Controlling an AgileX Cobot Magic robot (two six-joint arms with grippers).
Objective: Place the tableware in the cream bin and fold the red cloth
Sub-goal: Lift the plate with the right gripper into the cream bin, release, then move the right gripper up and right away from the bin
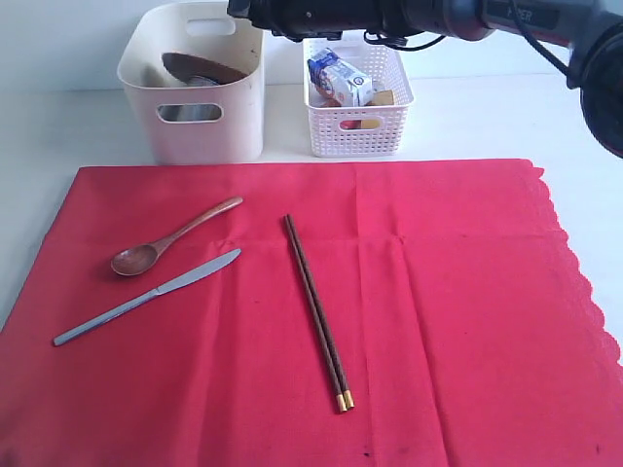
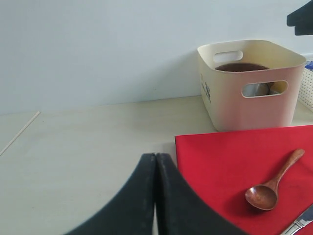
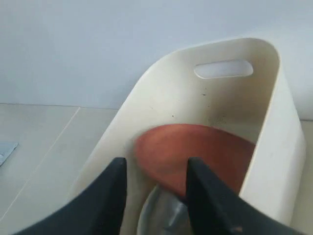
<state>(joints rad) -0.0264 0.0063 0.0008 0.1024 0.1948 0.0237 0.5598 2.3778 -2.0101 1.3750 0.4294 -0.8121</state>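
Observation:
The red cloth (image 1: 467,321) lies flat and spread out, with a brown wooden spoon (image 1: 170,240), a silver knife (image 1: 146,297) and dark gold-tipped chopsticks (image 1: 316,311) on it. Behind its left part stands the cream bin (image 1: 209,136), which holds the wooden plate (image 1: 200,68) leaning over a steel cup (image 1: 190,112). My right gripper (image 3: 155,164) hangs open just above the bin (image 3: 274,147), over the blurred plate (image 3: 195,152) and cup (image 3: 166,215), with nothing between its fingers. Beside the cloth's corner (image 2: 220,161), my left gripper (image 2: 155,161) is shut and empty above bare table.
A white lattice basket (image 1: 358,131) with a blue-silver milk carton (image 1: 336,83) stands right of the bin. My right arm (image 1: 409,15) stretches across the top of the exterior view. The cloth's scalloped edge (image 1: 574,263) runs down the right side.

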